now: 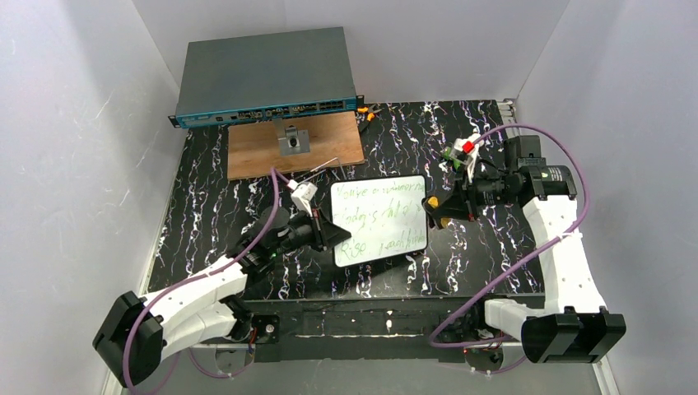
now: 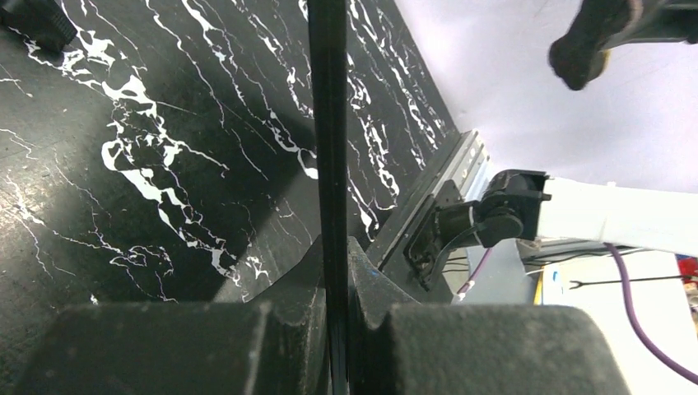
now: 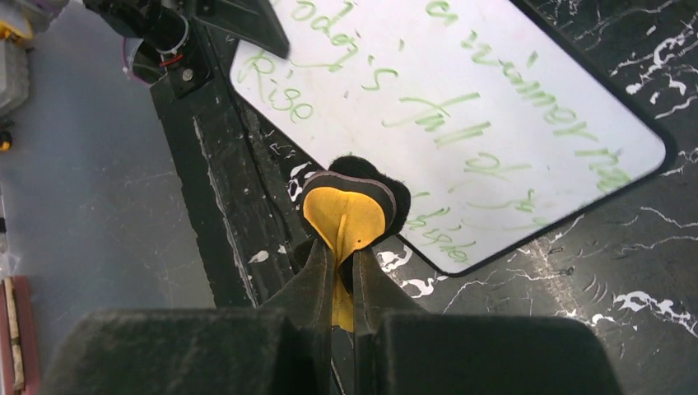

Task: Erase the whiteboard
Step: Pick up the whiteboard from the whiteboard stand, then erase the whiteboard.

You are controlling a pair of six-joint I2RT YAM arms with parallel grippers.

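The whiteboard (image 1: pixel 380 220), white with a thin black rim and green handwriting (image 3: pixel 461 107), is held up over mid-table. My left gripper (image 1: pixel 328 230) is shut on its left edge. In the left wrist view the rim (image 2: pixel 328 148) runs edge-on between the fingers, and the left gripper (image 2: pixel 333 259) pinches it. My right gripper (image 1: pixel 440 207) is shut on a yellow eraser with black felt (image 3: pixel 350 212). In the right wrist view the right gripper (image 3: pixel 344 259) holds the felt at the board's lower left edge, by the faint lower writing. Whether the felt touches the board I cannot tell.
A grey network switch (image 1: pixel 267 78) stands at the back. In front of it is a brown wooden panel (image 1: pixel 329 140) carrying a small metal part (image 1: pixel 294 141), with a hex key (image 1: pixel 328 164) at its edge. White walls close in the black marbled table (image 1: pixel 214 189).
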